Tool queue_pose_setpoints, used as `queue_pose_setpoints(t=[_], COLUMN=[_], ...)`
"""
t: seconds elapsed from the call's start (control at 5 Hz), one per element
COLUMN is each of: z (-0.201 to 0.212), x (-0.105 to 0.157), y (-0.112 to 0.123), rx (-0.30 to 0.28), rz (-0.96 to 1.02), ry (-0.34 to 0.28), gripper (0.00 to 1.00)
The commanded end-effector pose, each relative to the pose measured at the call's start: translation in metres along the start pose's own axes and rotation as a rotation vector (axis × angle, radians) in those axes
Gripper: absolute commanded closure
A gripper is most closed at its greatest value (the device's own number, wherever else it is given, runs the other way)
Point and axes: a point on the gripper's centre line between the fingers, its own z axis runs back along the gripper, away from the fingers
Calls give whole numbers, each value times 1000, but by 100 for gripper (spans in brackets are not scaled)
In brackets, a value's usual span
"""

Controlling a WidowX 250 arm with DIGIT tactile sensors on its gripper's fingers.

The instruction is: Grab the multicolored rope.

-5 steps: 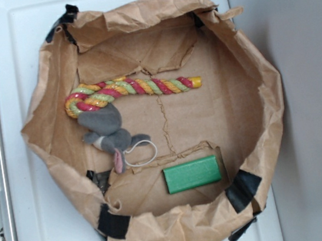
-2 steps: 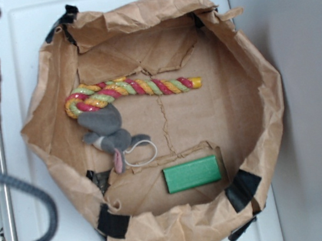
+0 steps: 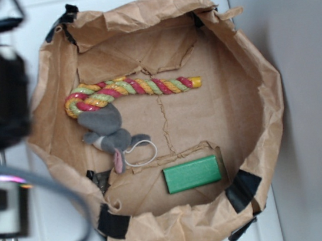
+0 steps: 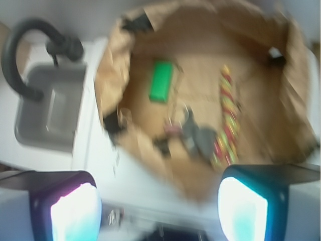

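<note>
While the fingers stand apart, one multicolored rope, one mouse, one block.

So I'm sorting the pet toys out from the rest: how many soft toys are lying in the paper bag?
2. The multicolored rope lies across the upper part of the paper bag; the grey plush mouse sits just below the rope's hooked end, touching it. Nothing seems hidden.

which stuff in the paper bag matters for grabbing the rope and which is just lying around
For the job:
multicolored rope
gripper, open, outside the bag's rim

Just lying about:
grey plush mouse, touching the rope's hooked end
white string loop
green block
paper bag
</note>
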Motion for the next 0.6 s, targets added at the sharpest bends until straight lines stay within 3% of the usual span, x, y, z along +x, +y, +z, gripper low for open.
queue_pose_setpoints(t=[0.0, 0.2, 0.4], z=[-40, -76, -76], x=[46, 64, 64], y=[29, 45, 45], rx=[11, 35, 35], rz=[33, 12, 12], ry=[-109, -125, -125], gripper=[0, 0, 0])
